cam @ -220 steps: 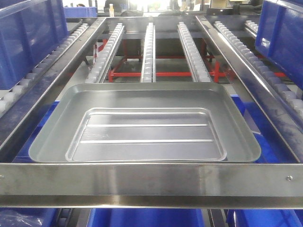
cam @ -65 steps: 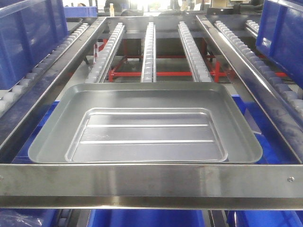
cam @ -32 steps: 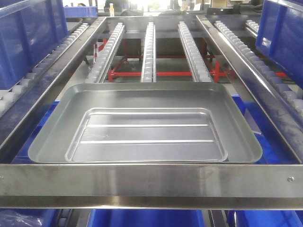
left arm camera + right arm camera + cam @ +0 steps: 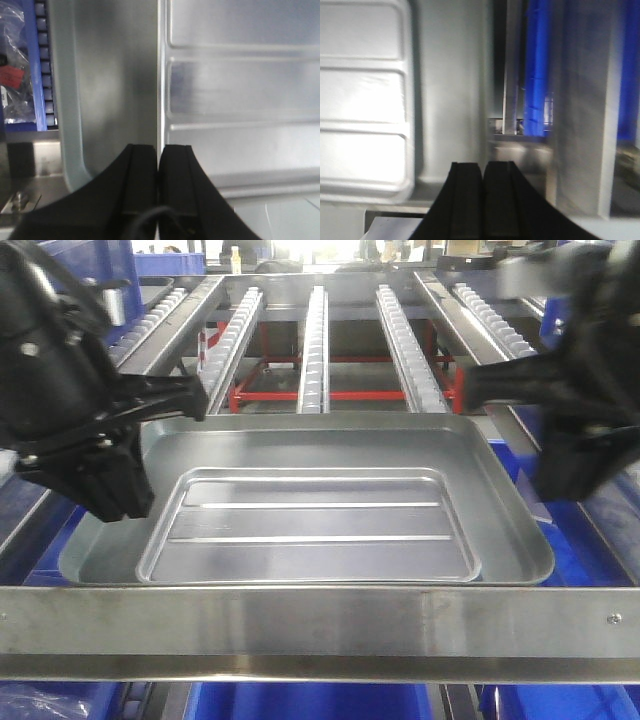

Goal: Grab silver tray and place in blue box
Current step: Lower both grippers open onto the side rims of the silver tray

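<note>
We are watching the silver tray, which is lying flat in the middle of the front frame. It is resting on the roller rails just behind the steel front bar, with its long axis and two ridges running left to right. An arm is hanging at each short end, so a pick-up from both sides is looking likely to us.

The left gripper is pressing its fingers together on nothing. It is pointing down at the seam where the tray's left sloping wall meets the ridged floor. The right gripper is likewise clenched and empty, and is hovering above the right sloping wall near a corner. We are judging the left one slightly further inboard; both will need to spread before taking a rim.

The front view is giving the whole layout but hiding the fingertips in dark bulk. The wrist views are showing the fingertips clearly, though not their height. Blue plastic is showing beneath the rack; we cannot tell which box it is.
</note>
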You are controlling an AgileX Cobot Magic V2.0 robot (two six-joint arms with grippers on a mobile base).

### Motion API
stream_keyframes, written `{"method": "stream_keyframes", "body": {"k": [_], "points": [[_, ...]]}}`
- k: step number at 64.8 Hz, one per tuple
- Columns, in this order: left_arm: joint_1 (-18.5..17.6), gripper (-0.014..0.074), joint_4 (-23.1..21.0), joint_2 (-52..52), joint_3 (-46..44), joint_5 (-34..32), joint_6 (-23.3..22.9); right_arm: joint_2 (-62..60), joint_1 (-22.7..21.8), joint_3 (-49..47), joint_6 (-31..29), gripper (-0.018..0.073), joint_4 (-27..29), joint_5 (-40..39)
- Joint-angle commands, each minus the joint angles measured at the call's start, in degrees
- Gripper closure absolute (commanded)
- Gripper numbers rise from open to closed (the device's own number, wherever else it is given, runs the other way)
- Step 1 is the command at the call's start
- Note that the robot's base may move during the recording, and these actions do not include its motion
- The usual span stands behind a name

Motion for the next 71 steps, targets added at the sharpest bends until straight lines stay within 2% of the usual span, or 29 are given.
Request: {"method": "stream_keyframes", "body": {"k": [1, 10, 22, 49, 54, 65, 68, 71], "points": [[-0.4, 0.0602, 2.64, -0.18, -3.85, 0.5, -4.19, 1.43, 0.24, -4.86, 0.36, 0.05, 2.51, -0.89], [-0.43, 0.0602, 5.02, 1.57, -6.61, 2.31, -5.04, 5.34, 0.24, -8.15, 0.28, 0.05, 3.32, -0.02], [-0.43, 0.0602, 4.99, 1.69, -6.82, 2.66, -5.04, 6.59, 2.2, -9.6, -3.35, 0.05, 3.27, -0.6], [-0.43, 0.0602, 4.52, 1.69, -6.82, 2.45, -4.94, 7.97, 2.25, -9.6, -3.4, 0.0497, 3.27, -3.37], [-0.43, 0.0602, 4.52, 1.69, -6.82, 2.45, -4.94, 8.17, 2.25, -9.6, -3.4, 0.0444, 3.27, -3.78], [-0.43, 0.0602, 4.52, 1.69, -6.82, 2.33, -4.94, 8.44, 2.25, -9.6, -3.4, 0.0206, 3.27, -3.08], [-0.43, 0.0602, 4.52, 1.69, -6.82, 2.33, -4.94, 8.44, 2.25, -9.6, -3.4, 0.0171, 3.27, -2.95], [-0.43, 0.0602, 4.52, 1.69, -6.82, 2.26, -4.94, 8.44, 2.25, -9.6, -3.4, 0.0174, 3.27, -3.08]]}}
